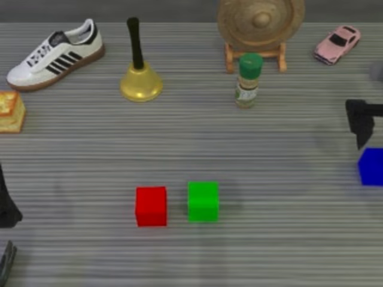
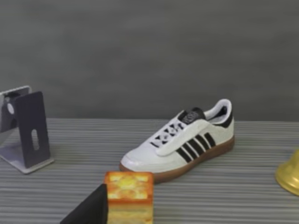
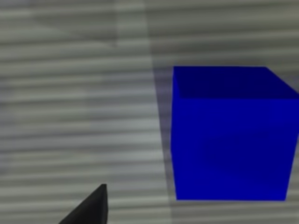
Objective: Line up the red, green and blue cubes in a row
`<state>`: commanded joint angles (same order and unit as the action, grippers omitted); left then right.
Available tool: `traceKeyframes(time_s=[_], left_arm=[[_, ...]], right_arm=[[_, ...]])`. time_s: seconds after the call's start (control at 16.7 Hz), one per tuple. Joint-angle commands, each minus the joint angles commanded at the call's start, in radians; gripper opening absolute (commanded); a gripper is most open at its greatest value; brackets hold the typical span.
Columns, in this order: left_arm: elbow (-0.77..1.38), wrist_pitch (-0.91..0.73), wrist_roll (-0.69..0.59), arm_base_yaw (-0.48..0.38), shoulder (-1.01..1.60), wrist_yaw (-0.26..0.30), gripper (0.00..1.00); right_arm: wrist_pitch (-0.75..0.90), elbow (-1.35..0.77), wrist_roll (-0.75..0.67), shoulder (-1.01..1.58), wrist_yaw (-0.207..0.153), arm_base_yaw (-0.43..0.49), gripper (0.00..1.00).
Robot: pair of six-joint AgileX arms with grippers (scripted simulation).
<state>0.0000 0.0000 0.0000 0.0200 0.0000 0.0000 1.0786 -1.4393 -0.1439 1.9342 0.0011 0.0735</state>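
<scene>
1. Right gripper [image 1: 362, 128]: at the right edge of the table, just on the far side of the blue cube [image 1: 371, 166]. Only a dark part of it shows from above and one dark tip in its wrist view. Whether its jaws stand wide or narrow cannot be told. It holds nothing that can be seen.
2. Blue cube: rests on the table [image 1: 269, 179] at the right edge, well apart from the other two. It fills much of the right wrist view [image 3: 231, 135], so the arm appears poised low over it, likely to fetch it for the row.
3. Green cube [image 1: 203, 201]: near-centre of the table, just right of the red cube [image 1: 151, 206], a narrow gap between them. The pair already forms the start of a row, open on the right for the blue one.
4. Left gripper [image 1: 7, 206]: parked at the near left edge; jaw state cannot be told.
5. Bystanders, far side: shoe [image 1: 57, 54], bell [image 1: 140, 75], spice jar [image 1: 248, 79].
</scene>
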Motion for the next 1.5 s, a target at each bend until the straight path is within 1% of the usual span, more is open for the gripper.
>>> traceKeyframes(time_s=[0.42, 0.72, 1.5], left_arm=[[0.0, 0.0, 0.0, 0.0, 0.0, 0.0, 1.0], [0.0, 0.0, 0.0, 0.0, 0.0, 0.0, 1.0], [0.0, 0.0, 0.0, 0.0, 0.0, 0.0, 1.0]], right_arm=[[-0.256, 0.152, -0.005, 0.096, 0.001, 0.005, 1.0], [-0.274, 0.166, -0.005, 0.105, 0.001, 0.005, 1.0], [-0.274, 0.166, -0.005, 0.105, 0.001, 0.005, 0.02]])
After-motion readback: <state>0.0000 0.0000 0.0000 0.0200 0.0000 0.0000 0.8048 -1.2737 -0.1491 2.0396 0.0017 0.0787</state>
